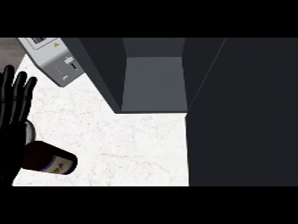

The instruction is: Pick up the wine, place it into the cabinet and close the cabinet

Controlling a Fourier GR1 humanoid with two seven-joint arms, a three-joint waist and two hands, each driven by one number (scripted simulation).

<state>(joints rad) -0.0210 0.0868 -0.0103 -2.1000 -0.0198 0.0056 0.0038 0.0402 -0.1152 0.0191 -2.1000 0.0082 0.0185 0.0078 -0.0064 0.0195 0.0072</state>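
At the view's left edge, the left hand (3,127) is released, its fingers (10,89) straight and pointing up. Just beside its palm, the wine bottle (51,160) is on the white counter (125,144), partly hidden by the hand. Farther off, the cabinet (101,70) stands open, with a grey appliance (54,59) at its left.

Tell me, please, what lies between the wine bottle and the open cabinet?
In the head view, only bare white counter lies between the wine bottle and the cabinet.
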